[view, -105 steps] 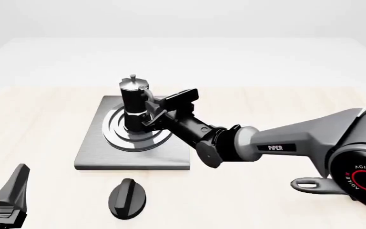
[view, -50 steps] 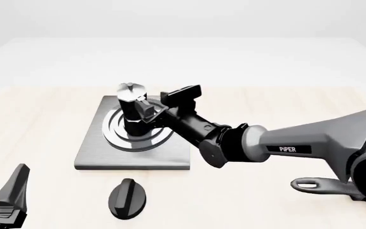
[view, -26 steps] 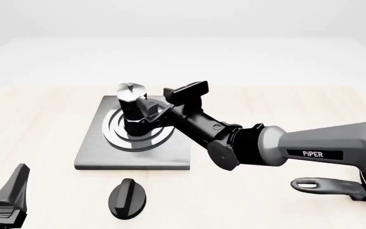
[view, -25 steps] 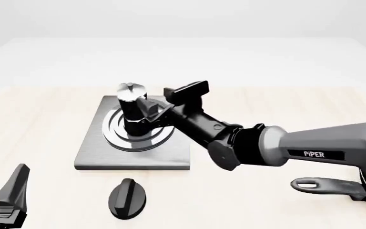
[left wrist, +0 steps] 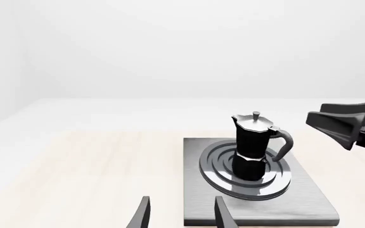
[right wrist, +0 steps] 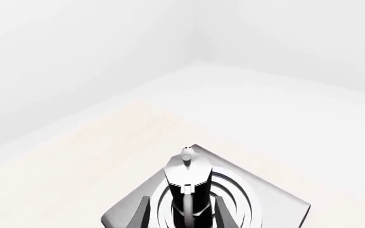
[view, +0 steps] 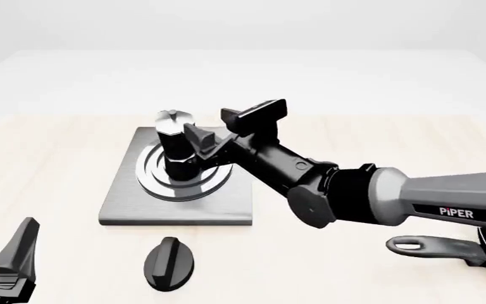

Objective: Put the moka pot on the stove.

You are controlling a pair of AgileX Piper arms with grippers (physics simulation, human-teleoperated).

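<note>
The moka pot [view: 175,149], black below and silver on top, stands upright on the round burner of the grey stove [view: 124,202]. It also shows in the left wrist view [left wrist: 254,147] and the right wrist view [right wrist: 186,183]. My right gripper [view: 218,136] is open and empty, just right of the pot's handle and a little apart from it. In the right wrist view its fingers [right wrist: 143,213] frame the pot from behind the handle. My left gripper [view: 11,266] is open and empty at the table's near left corner, well short of the stove [left wrist: 258,209].
A black oval knob [view: 169,263] lies on the table just in front of the stove. The looped end of a frying pan's handle [view: 429,246] lies at the right, under my right arm.
The pot came down onto the burner and stayed still. My right gripper opened, let go of it and drew back up and to the right. The left arm has not moved.
</note>
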